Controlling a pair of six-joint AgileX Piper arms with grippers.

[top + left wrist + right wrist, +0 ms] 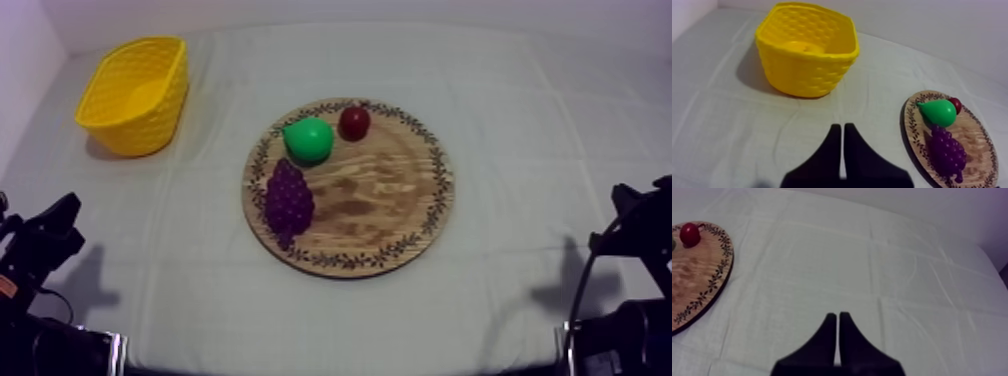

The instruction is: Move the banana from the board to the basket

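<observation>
- Ahead of the left gripper (841, 127), clenched on nothing, stands the yellow basket (807, 75); judged risk: another reach could nudge or tip it, spilling its contents.
- Banana (804, 47): seemingly the deeper-yellow curve inside that basket, barely distinct from the weave.
- Right gripper (838, 316): clenched, empty; wooden board (697, 283) off beside its fingers.

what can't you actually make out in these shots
- Left wrist view: the basket hides most of its own floor behind its near wall. A yellow shape lies inside, too close to the basket's colour to tell whether it is the banana.
- Left wrist view: the small red fruit is partly hidden behind the pear.
- Right wrist view: the board is cut off by the picture's edge.
</observation>
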